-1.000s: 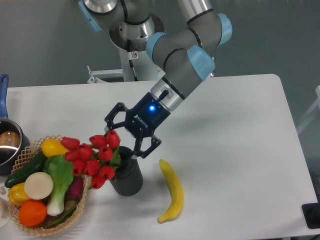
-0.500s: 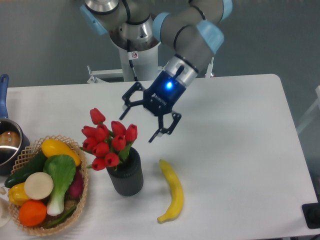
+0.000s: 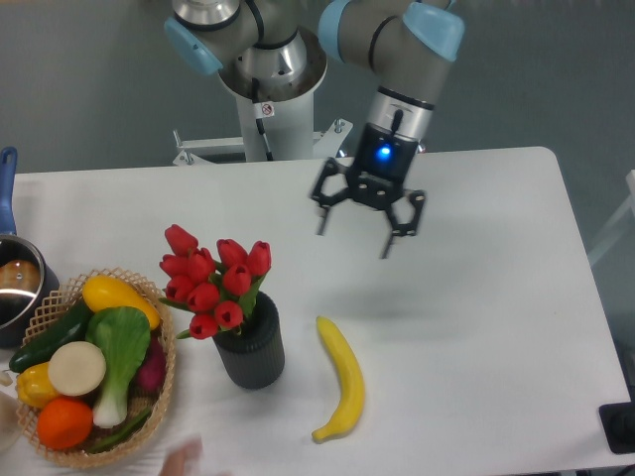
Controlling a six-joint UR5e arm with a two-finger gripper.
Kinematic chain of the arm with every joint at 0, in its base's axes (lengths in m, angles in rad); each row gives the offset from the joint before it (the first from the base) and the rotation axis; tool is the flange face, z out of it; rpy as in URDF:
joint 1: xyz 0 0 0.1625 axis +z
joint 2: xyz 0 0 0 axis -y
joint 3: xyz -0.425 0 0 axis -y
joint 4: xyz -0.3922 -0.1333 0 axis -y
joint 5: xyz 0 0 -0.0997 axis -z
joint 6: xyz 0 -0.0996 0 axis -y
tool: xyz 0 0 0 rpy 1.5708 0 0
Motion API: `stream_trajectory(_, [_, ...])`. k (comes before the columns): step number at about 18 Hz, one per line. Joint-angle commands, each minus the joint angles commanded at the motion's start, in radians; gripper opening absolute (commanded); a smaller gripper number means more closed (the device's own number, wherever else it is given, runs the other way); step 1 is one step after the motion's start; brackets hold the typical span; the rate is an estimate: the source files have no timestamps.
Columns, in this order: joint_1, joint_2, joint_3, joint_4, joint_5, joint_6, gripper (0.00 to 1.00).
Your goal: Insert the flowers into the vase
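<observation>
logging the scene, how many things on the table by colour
red: 1, flowers
dark grey: 1, vase
yellow: 3, banana and two in the basket
green: 3
orange: 1
white: 1
purple: 1
total: 11, plus the basket and metal pot

Matt dark grey ribbed vase, smooth waxy-looking red flowers, woven wicker basket, glossy yellow banana, smooth matt white surface, shiny metal pot, black metal-looking fingers on gripper
</observation>
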Motion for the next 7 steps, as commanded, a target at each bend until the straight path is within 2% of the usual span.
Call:
stream_trajectory(3, [0.017,-0.091,0.098,-0.002,0.137,0.014,1.0])
stream_trajectory(7, [0.017,-0.19,0.195,-0.002,0.201,0.038,1.0])
